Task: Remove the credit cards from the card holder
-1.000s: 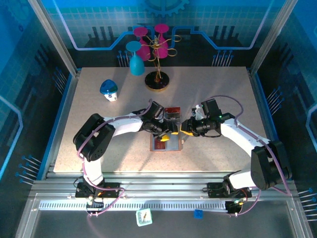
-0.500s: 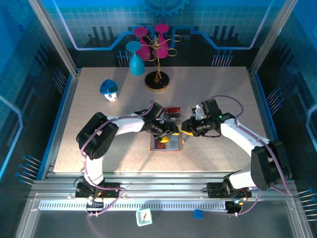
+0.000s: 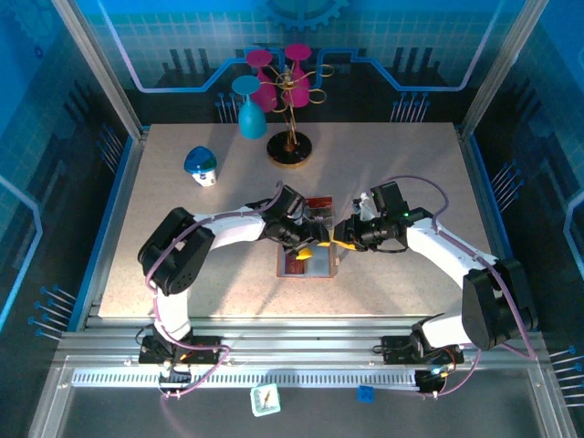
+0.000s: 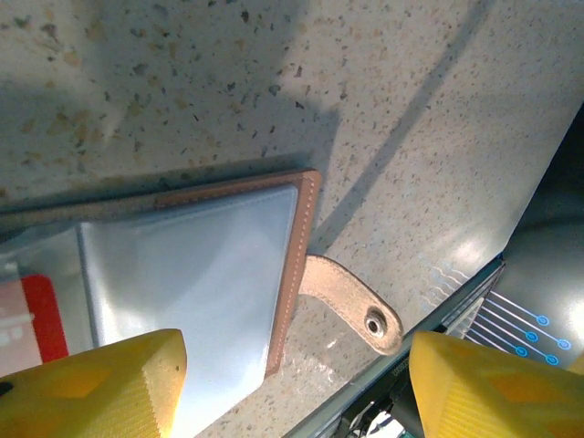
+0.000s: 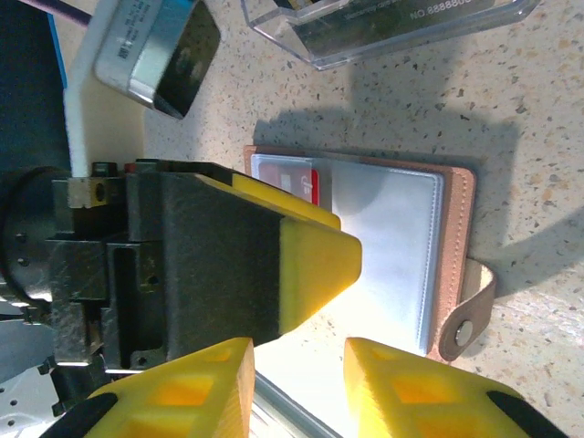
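The card holder lies open and flat on the table between the arms, with a red credit card seated in its pocket. The left gripper hangs over it, jaws wide and empty. The right gripper stands close by, jaws narrow and empty. Risk: nothing pins the holder, so pulling the card may drag it along, and the crowded fingers may collide.
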You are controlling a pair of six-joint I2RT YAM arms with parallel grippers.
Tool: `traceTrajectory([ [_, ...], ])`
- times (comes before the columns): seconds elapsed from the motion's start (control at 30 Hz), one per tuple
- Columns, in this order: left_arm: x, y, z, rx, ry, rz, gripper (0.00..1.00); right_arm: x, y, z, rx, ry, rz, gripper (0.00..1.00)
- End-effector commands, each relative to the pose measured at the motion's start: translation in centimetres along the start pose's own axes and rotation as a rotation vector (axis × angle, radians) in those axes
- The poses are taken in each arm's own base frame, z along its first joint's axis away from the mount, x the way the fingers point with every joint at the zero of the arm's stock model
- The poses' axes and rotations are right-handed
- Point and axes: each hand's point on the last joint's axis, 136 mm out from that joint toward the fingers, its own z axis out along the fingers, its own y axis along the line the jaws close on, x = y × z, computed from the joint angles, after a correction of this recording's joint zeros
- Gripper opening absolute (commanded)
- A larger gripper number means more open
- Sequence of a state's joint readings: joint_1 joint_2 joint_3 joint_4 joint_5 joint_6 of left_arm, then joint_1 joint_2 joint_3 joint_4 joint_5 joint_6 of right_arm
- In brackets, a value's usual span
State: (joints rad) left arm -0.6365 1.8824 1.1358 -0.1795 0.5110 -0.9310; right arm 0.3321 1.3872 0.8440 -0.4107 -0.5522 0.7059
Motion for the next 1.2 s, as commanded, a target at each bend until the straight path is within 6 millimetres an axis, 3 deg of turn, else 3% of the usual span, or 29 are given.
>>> traceTrajectory([
  [0.0, -0.4, -1.0, -2.4, 0.017, -0.051, 0.036, 0.66, -0.4, 0.6, -0.6, -0.027, -0.01, 0.001, 0.32],
  [0.37, -1.2, 1.9, -5.6, 0.017, -0.128, -0.023, 0.61, -0.2, 0.9, 1.3, -0.033, 0.041, 0.005, 0.32],
  [0.43, -1.2, 2.6, -6.0, 0.016, -0.139, -0.038, 0.6, -0.6, 1.9, 1.5, -0.042, 0.042, -0.014, 0.32],
  [0.63, -0.6, 4.4, -6.9, 0.012, -0.162, -0.075, 0.56, -0.1, 2.5, 3.7, -0.04, 0.094, -0.026, 0.31],
  [0.93, 0.3, 6.4, -7.3, 0.006, -0.175, -0.107, 0.52, 1.2, 3.5, 7.4, -0.046, 0.167, -0.038, 0.31],
  [1.17, -0.1, 6.3, -6.0, 0.027, -0.135, -0.119, 0.38, 2.5, 2.4, 8.9, -0.041, 0.181, -0.012, 0.31],
])
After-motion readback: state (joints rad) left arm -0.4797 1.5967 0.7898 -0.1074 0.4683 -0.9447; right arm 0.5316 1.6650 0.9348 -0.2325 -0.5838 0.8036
